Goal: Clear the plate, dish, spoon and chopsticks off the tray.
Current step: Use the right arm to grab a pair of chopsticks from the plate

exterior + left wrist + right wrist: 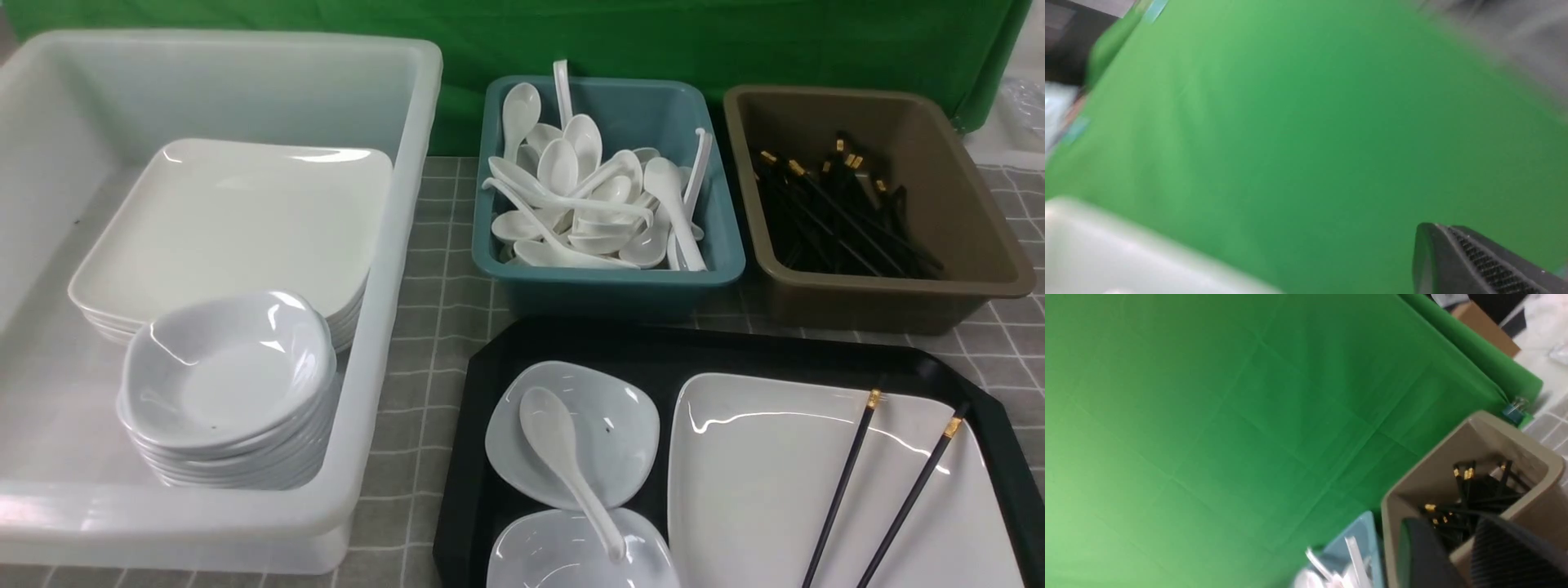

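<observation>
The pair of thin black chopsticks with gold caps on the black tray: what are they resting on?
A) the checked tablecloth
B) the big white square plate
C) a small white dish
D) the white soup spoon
B: the thin black gold-capped chopsticks lie side by side across the large glossy white square plate, which sits on the black plastic tray.

The front view looked forward and down from the robot's side, close over the black tray [467, 490], across the tabletop [441, 310] to the green backdrop [653, 41]. Both wrist views faced that backdrop, which filled most of each; the left was blurred. The right wrist and front views shared the brown tub [1433, 473] and teal tub [1361, 533].
</observation>
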Controlling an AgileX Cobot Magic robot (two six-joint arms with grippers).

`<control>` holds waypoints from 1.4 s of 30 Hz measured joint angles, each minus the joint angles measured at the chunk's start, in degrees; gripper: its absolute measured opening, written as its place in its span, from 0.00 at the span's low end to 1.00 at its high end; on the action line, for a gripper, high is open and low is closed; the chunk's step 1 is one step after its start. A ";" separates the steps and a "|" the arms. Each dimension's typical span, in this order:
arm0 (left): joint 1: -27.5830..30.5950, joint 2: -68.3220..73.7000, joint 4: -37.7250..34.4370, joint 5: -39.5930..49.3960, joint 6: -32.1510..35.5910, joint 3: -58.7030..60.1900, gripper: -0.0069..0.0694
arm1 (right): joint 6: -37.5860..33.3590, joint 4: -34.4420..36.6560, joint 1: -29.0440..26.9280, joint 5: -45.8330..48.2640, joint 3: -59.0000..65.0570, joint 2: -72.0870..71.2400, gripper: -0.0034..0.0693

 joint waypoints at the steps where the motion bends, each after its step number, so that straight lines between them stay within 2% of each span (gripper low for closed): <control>1: 0.00 3.50 -1.90 5.89 4.34 -3.36 0.12 | -0.12 -1.27 0.31 4.14 -1.71 0.27 0.31; 2: 0.00 5.63 -2.77 10.42 7.15 -5.82 0.12 | -0.44 -2.21 0.59 7.26 -3.24 0.55 0.30; 4: 0.00 13.66 -7.34 22.00 17.02 -11.24 0.12 | -3.95 -4.93 1.97 19.32 -11.49 4.48 0.16; 7: 0.00 23.86 -12.37 33.15 26.74 -15.26 0.12 | -10.60 -6.11 3.88 35.12 -22.23 13.50 0.10; 9: 0.00 27.38 -13.80 35.29 29.27 -15.77 0.12 | -12.46 -6.50 4.54 40.22 -26.45 18.40 0.09; 10: 0.00 31.61 -15.48 37.30 31.59 -15.95 0.12 | -14.49 -7.24 5.17 48.17 -30.80 25.36 0.09; 12: -0.62 36.40 -17.57 38.79 33.27 -15.95 0.12 | -16.32 -8.53 5.37 57.18 -36.28 35.13 0.10; 14: -1.60 38.08 -17.96 39.05 34.05 -16.00 0.12 | -16.67 -9.19 5.45 59.28 -37.86 39.30 0.12; 15: -4.73 40.34 -17.69 39.31 34.58 -16.06 0.12 | -17.23 -10.10 5.52 60.90 -39.77 46.02 0.18; 17: -10.17 41.74 -15.64 39.49 34.01 -16.17 0.10 | -17.52 -10.67 5.56 60.70 -40.68 52.90 0.30; 18: -11.80 41.85 -14.72 39.56 33.74 -16.20 0.10 | -17.52 -10.73 5.56 60.27 -40.80 54.03 0.32; 19: -15.16 42.03 -12.59 39.55 32.40 -16.24 0.09 | -17.52 -10.94 5.56 59.45 -40.93 57.90 0.43; 22: -19.98 42.09 -9.82 39.55 30.56 -16.24 0.09 | -17.52 -11.00 5.56 57.39 -41.06 62.79 0.59; 24: -25.62 42.09 -6.70 39.57 28.03 -16.24 0.09 | -17.46 -11.06 5.58 54.09 -41.10 69.89 0.82; 25: -27.52 42.09 -6.07 39.57 27.51 -16.24 0.09 | -17.27 -11.11 5.58 53.15 -41.10 72.36 0.89; 27: -29.55 42.09 -5.53 39.57 26.79 -16.24 0.09 | -16.15 -11.11 5.58 52.24 -41.29 76.18 0.95; 30: -30.75 42.09 -5.30 39.57 26.43 -16.26 0.09 | -15.30 -11.10 5.63 51.04 -42.51 82.25 0.99; 42: -30.81 42.13 -2.92 37.72 26.37 -16.31 0.09 | -13.60 -10.59 6.77 45.10 -46.28 89.78 1.00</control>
